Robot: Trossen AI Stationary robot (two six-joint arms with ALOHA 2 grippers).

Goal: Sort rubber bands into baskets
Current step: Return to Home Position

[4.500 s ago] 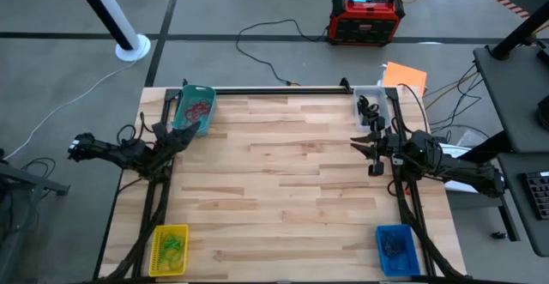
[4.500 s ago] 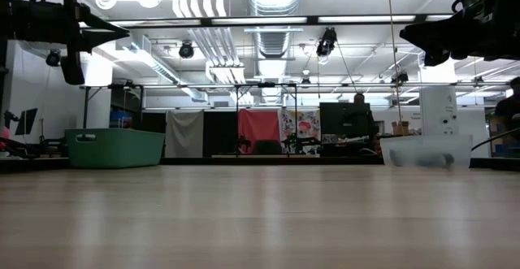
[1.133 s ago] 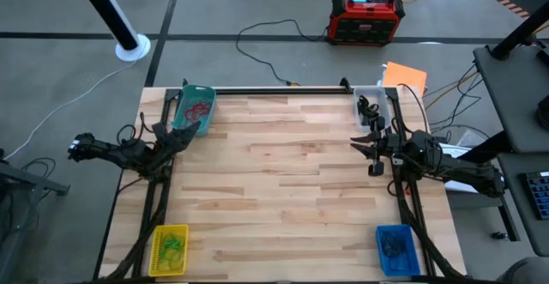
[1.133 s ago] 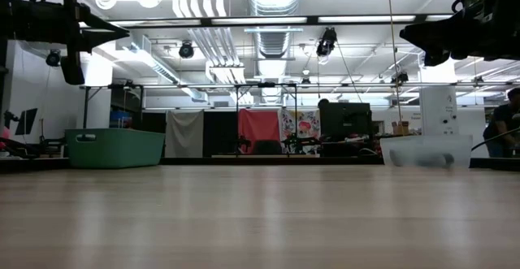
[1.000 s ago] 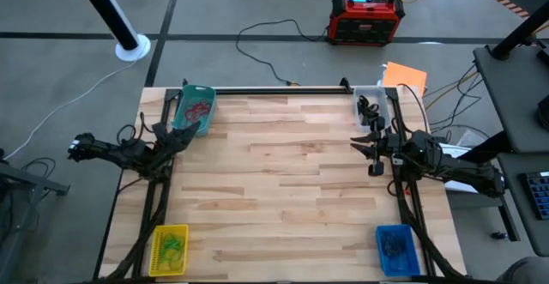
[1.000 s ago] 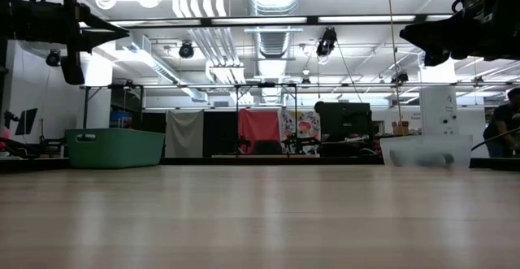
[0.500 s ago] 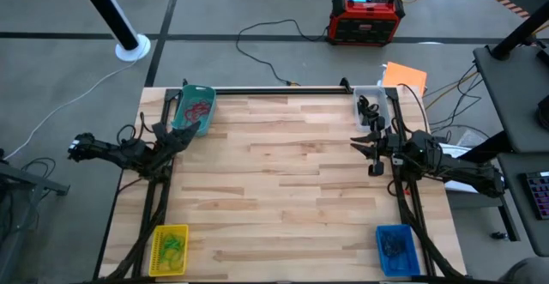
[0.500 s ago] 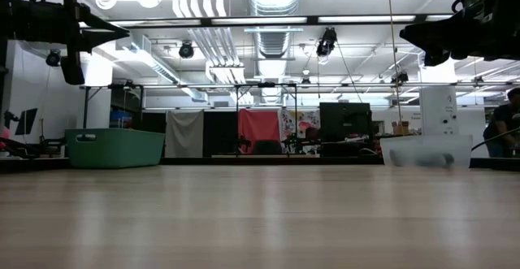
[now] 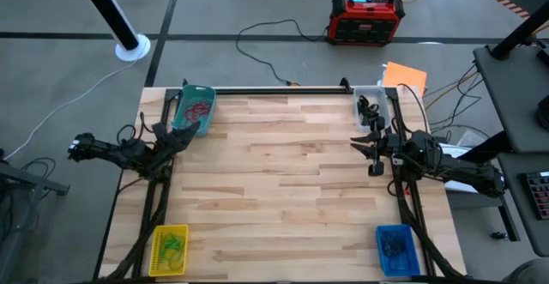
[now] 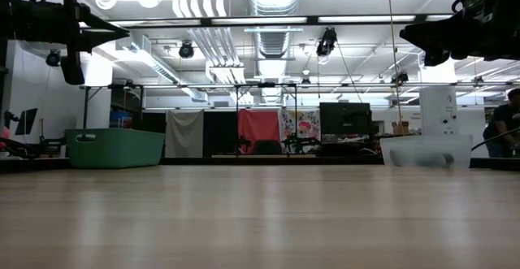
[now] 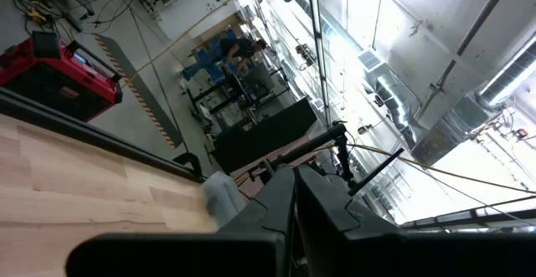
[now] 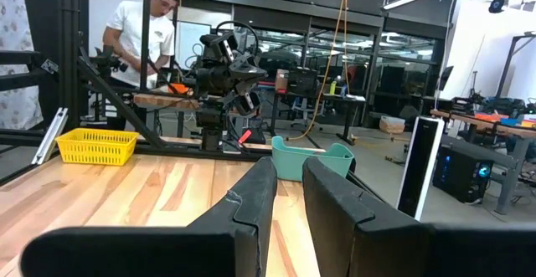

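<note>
I am parking both arms at the table [image 9: 283, 198] edges: left gripper [image 9: 190, 128], fingers pressed together, beside the teal basket [image 9: 180, 105]; right gripper [image 9: 367, 147], fingers a crack apart and empty, by the clear basket [image 9: 383, 102]. With rubber bands [image 9: 200, 108] lying in baskets, I am steering clear of rims.

My left arm [image 9: 120, 153] and right arm [image 9: 455, 171] are both black, slim and jointed, with dark cables trailing from them. The left pincer [image 11: 295, 175] and right pincer [image 12: 290, 164] each carry two broad, dark, wedge-shaped fingers with a matt, moulded look.
</note>
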